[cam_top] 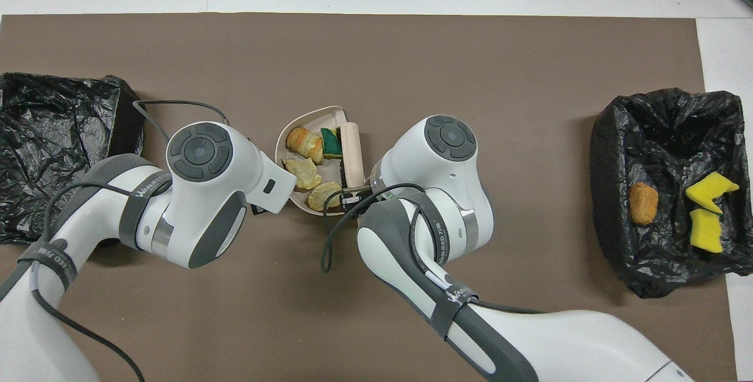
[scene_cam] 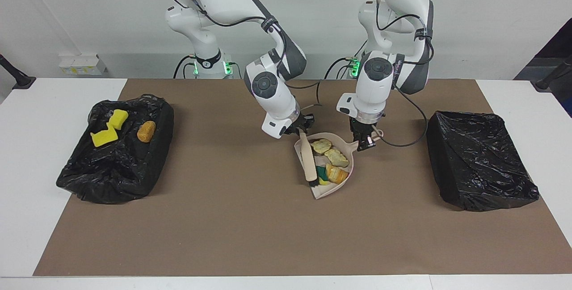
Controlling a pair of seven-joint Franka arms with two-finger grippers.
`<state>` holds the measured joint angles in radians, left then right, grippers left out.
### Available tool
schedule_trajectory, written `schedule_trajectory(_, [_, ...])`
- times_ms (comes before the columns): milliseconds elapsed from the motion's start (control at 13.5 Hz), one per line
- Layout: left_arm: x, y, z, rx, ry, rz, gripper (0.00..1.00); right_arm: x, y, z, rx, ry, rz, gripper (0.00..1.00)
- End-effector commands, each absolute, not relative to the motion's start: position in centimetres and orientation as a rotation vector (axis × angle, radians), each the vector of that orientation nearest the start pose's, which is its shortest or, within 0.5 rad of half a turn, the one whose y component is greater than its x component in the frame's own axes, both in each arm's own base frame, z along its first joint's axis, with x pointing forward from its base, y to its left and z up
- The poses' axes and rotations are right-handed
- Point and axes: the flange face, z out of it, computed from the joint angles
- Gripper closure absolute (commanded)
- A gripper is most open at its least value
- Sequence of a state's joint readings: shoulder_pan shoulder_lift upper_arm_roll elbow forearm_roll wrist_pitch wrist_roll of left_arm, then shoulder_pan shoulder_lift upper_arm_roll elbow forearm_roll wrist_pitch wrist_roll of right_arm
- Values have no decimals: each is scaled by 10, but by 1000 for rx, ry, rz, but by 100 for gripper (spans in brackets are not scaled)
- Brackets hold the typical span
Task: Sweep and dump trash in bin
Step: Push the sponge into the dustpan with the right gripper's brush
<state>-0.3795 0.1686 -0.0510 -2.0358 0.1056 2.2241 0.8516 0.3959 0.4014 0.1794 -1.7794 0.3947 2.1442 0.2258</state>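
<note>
A beige dustpan (scene_cam: 327, 192) lies in the middle of the brown mat and holds several scraps of trash (scene_cam: 336, 157): tan and orange-brown chunks and a green-and-yellow sponge bit (scene_cam: 322, 174). The pan (cam_top: 322, 116) and scraps (cam_top: 301, 172) also show in the overhead view. My left gripper (scene_cam: 365, 141) is shut on the dustpan's handle. My right gripper (scene_cam: 303, 130) is shut on the handle of the beige brush (scene_cam: 307, 159), whose black bristles rest in the pan beside the scraps. I cannot tell whether the pan is lifted off the mat.
A black-bag-lined bin (scene_cam: 111, 182) at the right arm's end of the table holds two yellow sponge pieces (scene_cam: 117, 119) and an orange-brown chunk (scene_cam: 146, 131). A second black-bagged bin (scene_cam: 482, 160) stands at the left arm's end.
</note>
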Motion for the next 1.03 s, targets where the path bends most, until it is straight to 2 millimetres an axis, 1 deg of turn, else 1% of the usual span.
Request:
schedule_trajectory(0, [528, -227, 367, -2342, 1949, -20, 100, 552, 334, 341, -2793, -182, 234, 100])
schedule_trajectory(74, [530, -222, 367, -2324, 1970, -17, 100, 557, 321, 342, -2813, -172, 243, 100])
schedule_trajectory(148, [534, -214, 368, -2316, 1977, -16, 100, 561, 308, 348, -2833, -172, 248, 100])
schedule_trajectory(222, [535, -214, 369, -2292, 2004, -19, 100, 566, 293, 357, -2853, -167, 245, 100])
schedule_trajectory(295, [538, -212, 371, -2275, 2022, -19, 100, 567, 282, 366, -2869, -157, 250, 100])
schedule_trajectory(369, [542, -210, 374, -2245, 2053, -23, 100, 564, 276, 377, -2883, -156, 269, 100])
schedule_trajectory(443, [548, -197, 378, -2226, 2069, -24, 100, 560, 274, 383, -2903, -144, 288, 100])
schedule_trajectory(517, [552, -187, 383, -2194, 2099, -25, 100, 553, 279, 384, -2945, -131, 305, 100])
schedule_trajectory(591, [553, -182, 389, -2156, 2133, -31, 100, 546, 286, 388, -2986, -109, 290, 100])
schedule_trajectory(739, [559, -148, 396, -2156, 2142, -16, 100, 521, 309, 384, -3022, -64, 307, 100])
schedule_trajectory(886, [563, -107, 424, -2128, 2193, -42, 100, 480, 357, 376, -3076, -87, 332, 100])
schedule_trajectory(960, [564, -78, 439, -2137, 2203, -61, 100, 465, 375, 373, -3117, -70, 315, 100])
